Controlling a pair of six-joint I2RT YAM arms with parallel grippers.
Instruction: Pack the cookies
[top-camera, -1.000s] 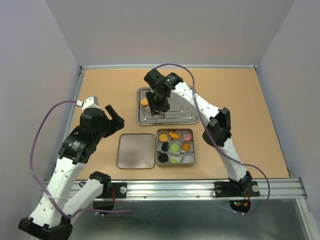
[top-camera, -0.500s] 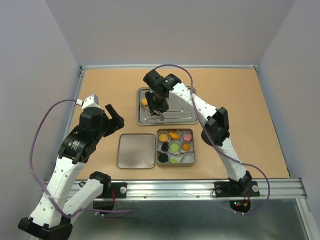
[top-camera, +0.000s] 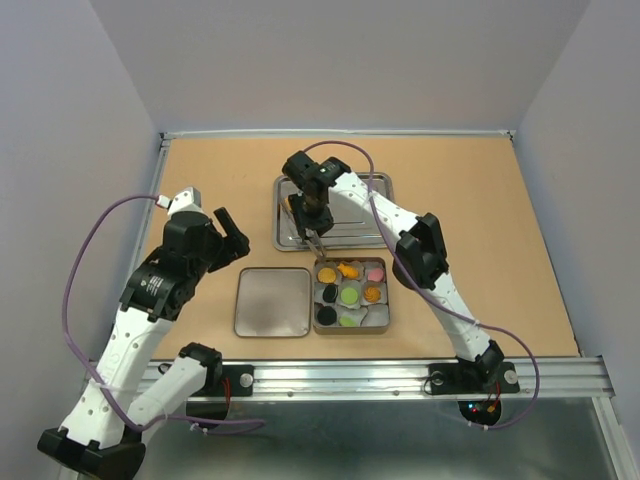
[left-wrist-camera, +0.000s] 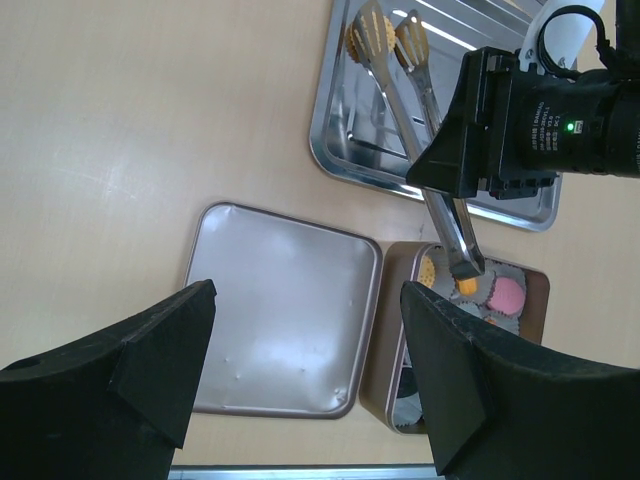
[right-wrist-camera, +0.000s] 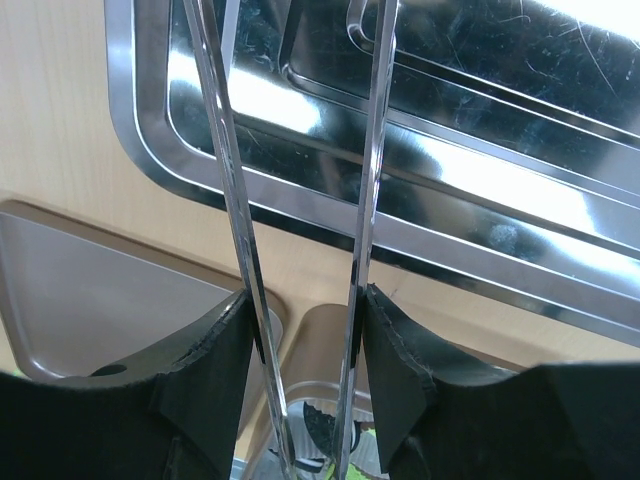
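Eight or so cookies (top-camera: 349, 295) already lie in the tin (top-camera: 389, 300) at the near side of the worktop (top-camera: 480, 250). Each sits flat and face up in white paper cups (top-camera: 375, 316), in orange, black, green and pink. The cup in the tin's near right corner looks unfilled.

Just left of the tin, its lid (top-camera: 272, 302) rests on the worktop. The left arm's jaws hang above the lid, spread wide and holding nothing.

Above the tin's far left corner, the right arm's jaws are closed on a pair of metal tongs (left-wrist-camera: 457, 240), pressing the two blades partway together. The tongs' long axis runs from the hinge end over the tin out to the heads over the tray (left-wrist-camera: 350, 130) beyond the tin.

One more orange cookie (left-wrist-camera: 353, 40) shows at the tray's left end, touching or just beside one tong head. Whether it is pinched cannot be told, nor whether it is tilted.

Being round discs, most of the cookies have no long axis and point nowhere. They are probably light and stiff but crumbly at the ridged rim. The best hold is likely across opposite edges with both tong heads and a gentle squeeze, since a hard one might crack a cookie or flick it away.
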